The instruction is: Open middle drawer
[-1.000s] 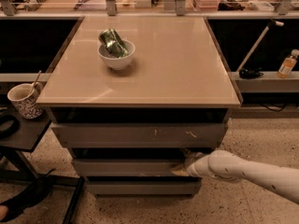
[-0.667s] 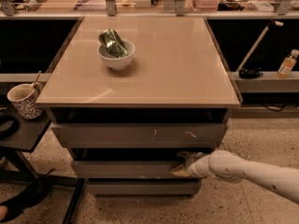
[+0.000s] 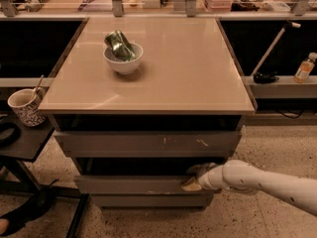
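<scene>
three grey fronts are stacking under the tabletop (image 3: 163, 73); the gripper (image 3: 194, 178) is touching the top right edge of the middle drawer (image 3: 131, 184); whether it is spread or closed cannot be told. a white bowl (image 3: 123, 58) is sitting above.

A smooth white tubular arm (image 3: 267, 182) with rounded segments and small dark specks enters at lower right. Its tan pincer (image 3: 194, 178) sits at the middle drawer's right end.

Matt grey middle drawer (image 3: 133, 184); glossy pincer (image 3: 194, 178).
</scene>
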Action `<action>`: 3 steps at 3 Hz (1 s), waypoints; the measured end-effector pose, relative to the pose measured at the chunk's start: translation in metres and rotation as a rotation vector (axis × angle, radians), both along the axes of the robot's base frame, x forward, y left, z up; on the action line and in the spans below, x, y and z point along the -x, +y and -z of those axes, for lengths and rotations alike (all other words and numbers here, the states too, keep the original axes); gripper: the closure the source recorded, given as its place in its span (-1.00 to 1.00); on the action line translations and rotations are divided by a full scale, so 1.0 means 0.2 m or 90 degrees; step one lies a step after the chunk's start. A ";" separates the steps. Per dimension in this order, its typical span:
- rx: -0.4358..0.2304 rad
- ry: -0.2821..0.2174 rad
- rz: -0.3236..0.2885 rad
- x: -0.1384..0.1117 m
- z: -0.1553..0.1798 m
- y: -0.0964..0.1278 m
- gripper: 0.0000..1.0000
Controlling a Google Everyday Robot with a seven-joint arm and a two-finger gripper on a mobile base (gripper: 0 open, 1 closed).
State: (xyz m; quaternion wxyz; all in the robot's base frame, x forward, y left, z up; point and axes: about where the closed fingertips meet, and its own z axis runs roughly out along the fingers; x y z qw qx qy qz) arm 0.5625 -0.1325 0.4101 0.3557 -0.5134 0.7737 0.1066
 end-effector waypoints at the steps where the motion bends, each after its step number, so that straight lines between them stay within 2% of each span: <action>1: 0.000 0.000 0.000 0.00 -0.02 0.00 1.00; 3: 0.001 0.010 0.011 0.18 0.00 -0.03 1.00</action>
